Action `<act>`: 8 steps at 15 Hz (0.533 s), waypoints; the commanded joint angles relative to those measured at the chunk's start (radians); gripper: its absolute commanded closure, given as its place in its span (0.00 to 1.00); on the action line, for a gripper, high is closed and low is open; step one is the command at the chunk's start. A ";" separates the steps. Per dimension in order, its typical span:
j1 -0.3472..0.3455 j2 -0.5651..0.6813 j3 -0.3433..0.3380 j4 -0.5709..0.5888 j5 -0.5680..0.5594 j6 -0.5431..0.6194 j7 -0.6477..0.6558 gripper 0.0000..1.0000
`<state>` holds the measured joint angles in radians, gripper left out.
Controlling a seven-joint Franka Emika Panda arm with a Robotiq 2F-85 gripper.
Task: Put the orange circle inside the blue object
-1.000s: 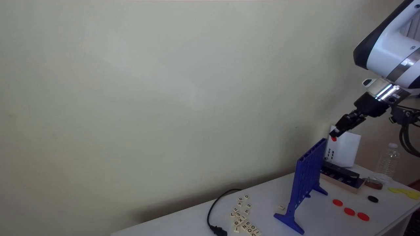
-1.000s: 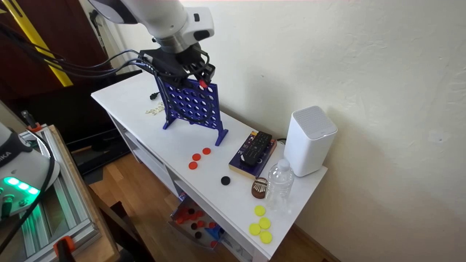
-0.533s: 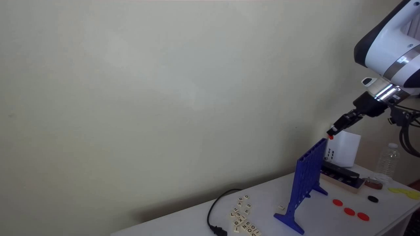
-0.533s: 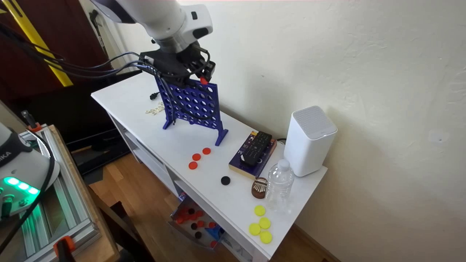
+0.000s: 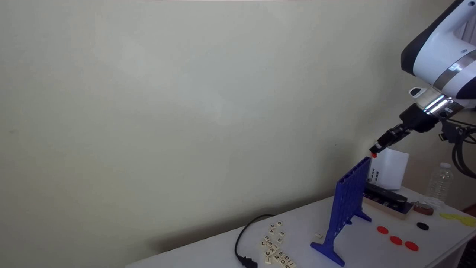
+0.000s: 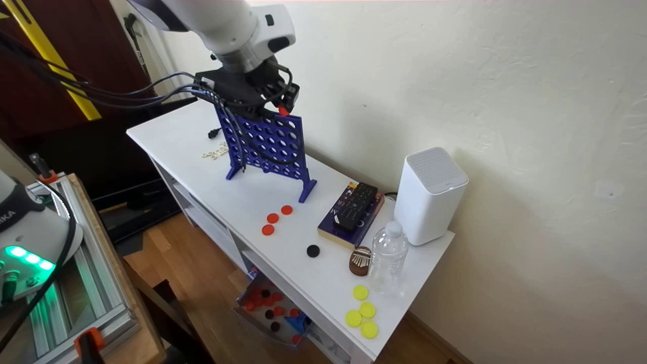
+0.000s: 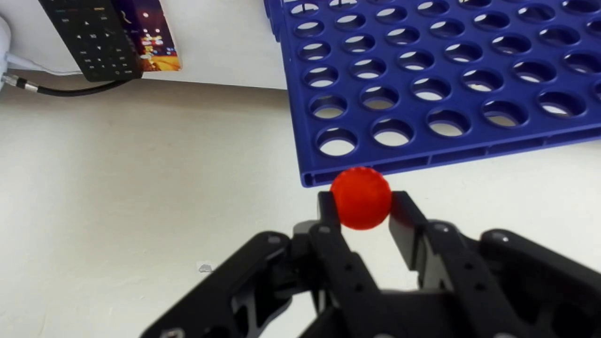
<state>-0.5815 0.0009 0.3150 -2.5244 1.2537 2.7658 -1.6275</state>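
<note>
The gripper (image 7: 365,204), parted only by the red-orange disc (image 7: 360,196) it pinches by the rim, is holding it still just above the Connect Four grid (image 5: 347,199) — near one top-edge corner, not yet inside, likely aligning for a slot.

White arm (image 5: 433,61), black panels (image 5: 409,61), silver band (image 5: 454,68).
Dark cables (image 6: 194,90) loop by the wrist; the black gripper (image 7: 364,205) has jointed fingers (image 7: 328,209) dotted with round screw heads (image 7: 441,227). Over here, the white base (image 6: 38,235) shows "KA" on a dark stripe (image 6: 22,205) above glowing green lights (image 6: 33,258).
</note>
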 commanded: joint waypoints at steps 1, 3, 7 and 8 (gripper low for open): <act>-0.002 0.000 -0.002 0.003 0.016 -0.004 -0.022 0.92; -0.004 0.002 -0.004 0.008 0.033 -0.012 -0.050 0.92; -0.010 0.007 -0.009 0.021 0.079 -0.026 -0.146 0.92; -0.012 0.007 -0.011 0.024 0.102 -0.037 -0.179 0.92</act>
<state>-0.5846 0.0024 0.3121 -2.5200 1.2799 2.7616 -1.6998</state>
